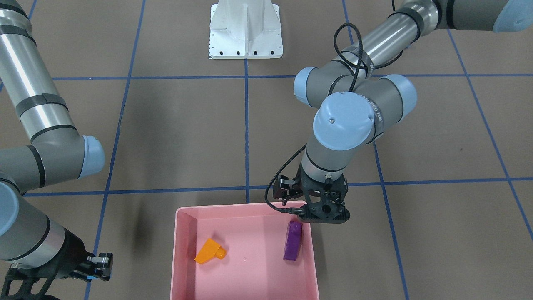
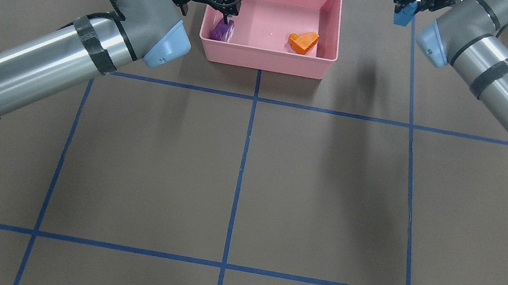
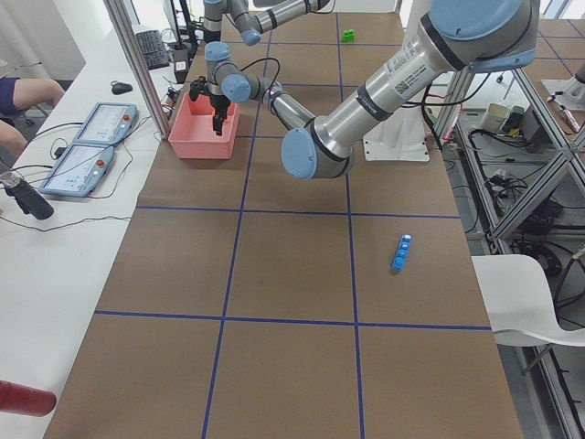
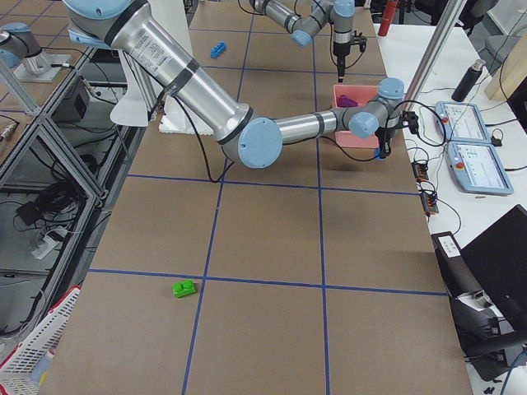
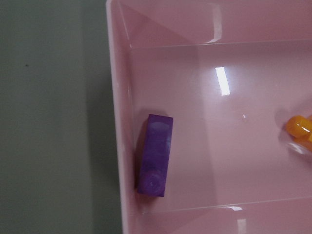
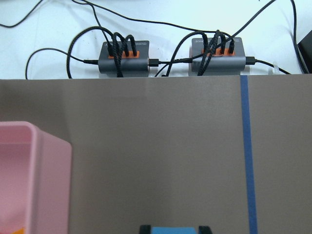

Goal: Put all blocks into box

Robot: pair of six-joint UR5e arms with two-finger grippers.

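I see the left gripper (image 2: 206, 9) spread open and empty over the purple brick (image 5: 155, 155), which lies against the pink box (image 2: 263, 58) wall on the left arm's side. The orange brick (image 2: 303, 42) is inside too. The right gripper (image 2: 405, 11) clamps the small blue brick (image 2: 404, 19) near the box. The left arm label (image 3: 402, 62) is too small to read.

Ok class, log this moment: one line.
box: orange brick, purple brick | left gripper: open above box | right gripper: holds small blue brick | table: long blue brick, green brick

Glossy pink plastic box (image 5: 243, 161) (purple brick (image 5: 156, 155) shiny too), matt tabletop (image 2: 329, 192)
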